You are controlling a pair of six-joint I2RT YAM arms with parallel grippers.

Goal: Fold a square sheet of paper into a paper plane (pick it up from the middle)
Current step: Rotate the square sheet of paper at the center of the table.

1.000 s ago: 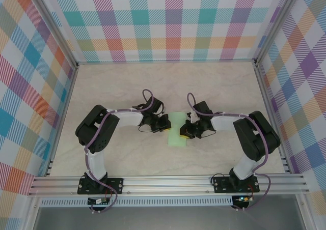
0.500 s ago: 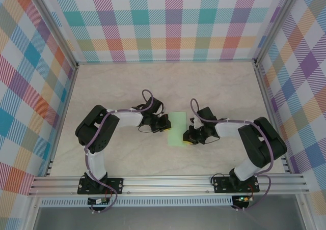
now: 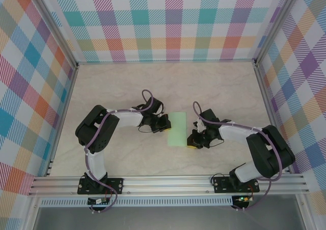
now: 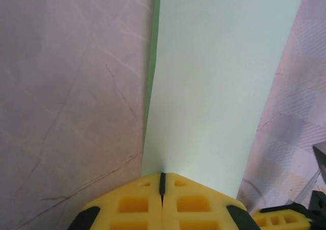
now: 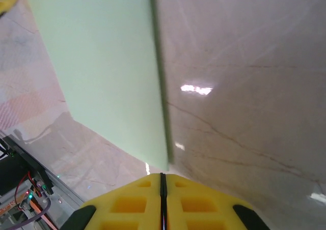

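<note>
Your folded sheet of paper [image 3: 177, 128] lies flat on the table [image 3: 112, 87] between the arms. The left pincer [image 3: 165, 125] is closed and touches its left edge. The right pincer [image 3: 191, 141] is closed at its near right corner. Press low and slide slowly along that crease.

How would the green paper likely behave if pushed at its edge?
The paper looks thin and folded flat, so it is probably light and floppy. On the glossy table it would likely slide or buckle rather than lift.
</note>
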